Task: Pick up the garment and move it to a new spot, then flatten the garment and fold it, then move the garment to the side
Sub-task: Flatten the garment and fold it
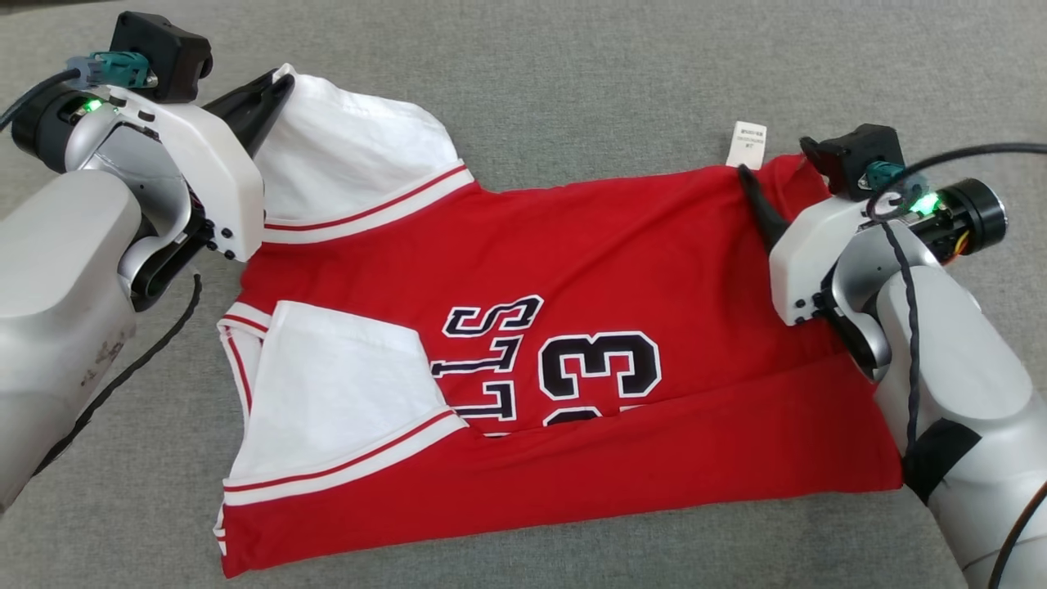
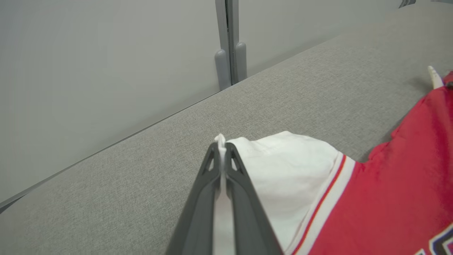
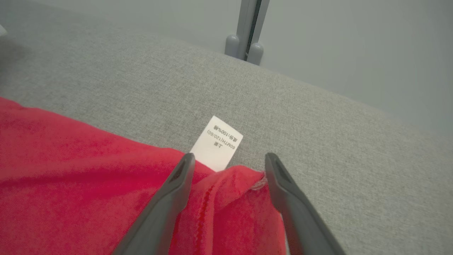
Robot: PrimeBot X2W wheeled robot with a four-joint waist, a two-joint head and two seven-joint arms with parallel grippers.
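Note:
A red jersey (image 1: 572, 270) with white sleeves and black lettering lies on the grey fabric surface, its near edge folded up over the print. My left gripper (image 1: 278, 82) is shut on the tip of the far white sleeve (image 2: 283, 166), holding it slightly raised; white cloth shows pinched between the fingers (image 2: 212, 166). My right gripper (image 3: 230, 159) is open, its fingers straddling the far red hem corner (image 3: 230, 184) beside the white care label (image 3: 217, 141). In the head view that gripper (image 1: 773, 176) sits over the jersey's right edge.
The grey upholstered surface (image 1: 572, 82) stretches all around the jersey. A pale wall with a grey vertical post (image 2: 228, 42) stands behind its far edge. A second white sleeve (image 1: 335, 384) lies flat at the near left.

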